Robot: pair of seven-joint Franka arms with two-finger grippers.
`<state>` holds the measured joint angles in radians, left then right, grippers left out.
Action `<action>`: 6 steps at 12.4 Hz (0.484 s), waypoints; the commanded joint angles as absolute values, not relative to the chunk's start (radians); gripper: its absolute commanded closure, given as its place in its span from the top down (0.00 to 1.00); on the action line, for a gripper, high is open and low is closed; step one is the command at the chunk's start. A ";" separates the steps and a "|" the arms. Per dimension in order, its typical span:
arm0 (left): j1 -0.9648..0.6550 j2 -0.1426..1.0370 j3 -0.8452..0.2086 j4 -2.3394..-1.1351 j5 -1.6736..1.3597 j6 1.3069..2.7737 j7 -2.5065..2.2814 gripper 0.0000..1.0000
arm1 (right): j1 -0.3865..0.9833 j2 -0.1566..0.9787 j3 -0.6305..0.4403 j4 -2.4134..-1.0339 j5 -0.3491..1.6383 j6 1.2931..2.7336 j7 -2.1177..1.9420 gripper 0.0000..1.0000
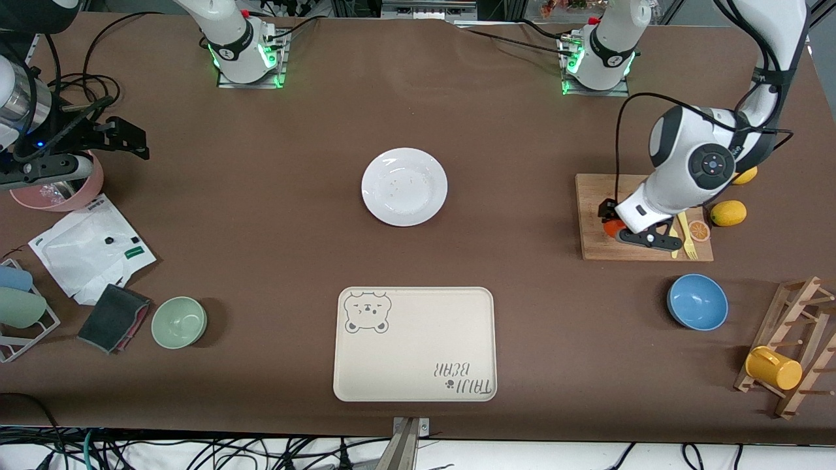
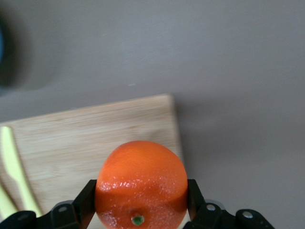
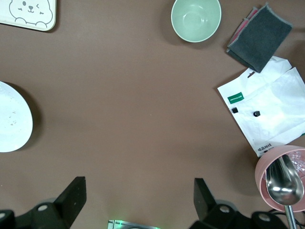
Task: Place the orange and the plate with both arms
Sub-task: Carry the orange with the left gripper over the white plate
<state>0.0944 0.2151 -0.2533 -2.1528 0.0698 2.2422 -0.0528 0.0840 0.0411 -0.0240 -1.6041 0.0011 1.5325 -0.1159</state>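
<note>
while the left gripper [image 2: 140, 210] is well above the cutting board [image 1: 597, 196] at the left arm's end of the bench, its jaws are closed on the orange [image 2: 140, 183], one finger pressed to each flank of the fruit. in the front view only a sliver of the orange shows under the wrist, already clear of the board, so the step in hand reads as the lift. the grip looks centred across the widest part, which is right for a round, smooth skin; a straight, slow rise should keep it from rolling out between the flat pads. a yellow fork [image 1: 686, 236] and an orange slice disc [image 1: 699, 230] lie just beside on the board, with two lemons [image 1: 728, 213] off its edge, so lifting clear before any sideways travel avoids dragging them.

the plate [image 1: 404, 187] rests on the bare bench near the middle, well apart from the board and farther from the front camera than the bear-printed tray [image 1: 415, 343]. the right gripper [image 3: 138, 200] waits over the right arm's end of the bench, above a pink bowl [image 1: 62, 196], jaws spread wide and empty. my judgement is that the carry should run high, and the right arm needs a clear path to the plate's rim without crossing the left arm's line.
</note>
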 commanded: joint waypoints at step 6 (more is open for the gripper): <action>-0.074 0.368 -0.552 -1.916 0.021 2.184 -0.761 0.25 | 0.086 0.052 -0.025 -1.586 0.015 1.520 -0.103 1.00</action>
<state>0.0181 0.2683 -0.5479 -2.0209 0.0326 2.2119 -0.6087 0.0841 0.0438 -0.0233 -1.6042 0.0012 1.5325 -0.1159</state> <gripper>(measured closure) 0.211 0.000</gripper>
